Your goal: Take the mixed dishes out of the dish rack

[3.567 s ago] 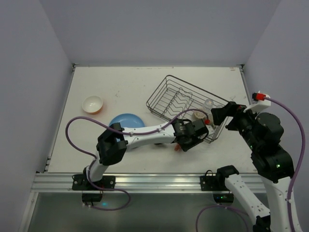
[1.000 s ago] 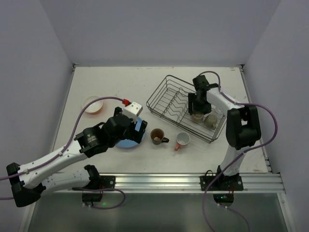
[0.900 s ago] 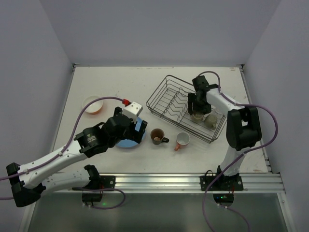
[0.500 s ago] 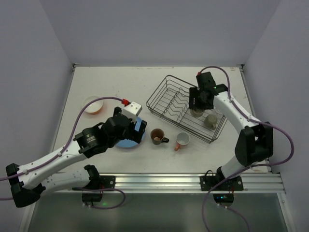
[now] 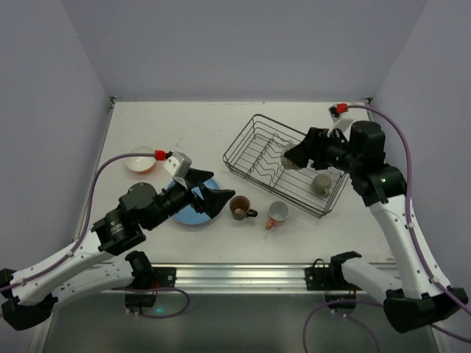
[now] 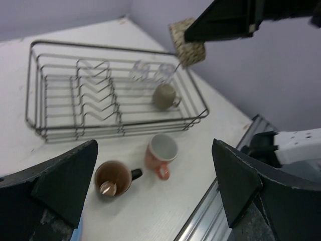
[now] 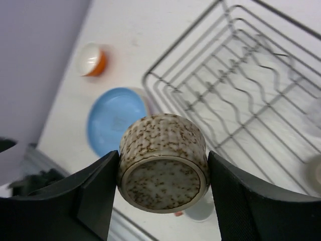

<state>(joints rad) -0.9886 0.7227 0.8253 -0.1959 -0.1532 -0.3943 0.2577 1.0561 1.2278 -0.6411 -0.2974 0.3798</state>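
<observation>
Hanging clear above the dish rack, the speckled cup is pinched on its side between the two fingers of your right tool, base turned toward the wrist camera. A second ago that tool was down inside the rack over two cups. It has since come up and the right arm has swung back toward its own side. Only one olive cup now sits in the rack's near right end, just beside two clear glasses (faint in the overhead view, plainer from the left wrist).

On the counter in front of the rack stand the brown mug and the pink mug, close together but apart, both where they were a second ago. The blue plate lies to their left, and the orange bowl sits well apart near the left edge.

Your left tool is spread wide and holds nothing. It hovers over the plate as before, though it has tipped to face the mugs and the rack.
</observation>
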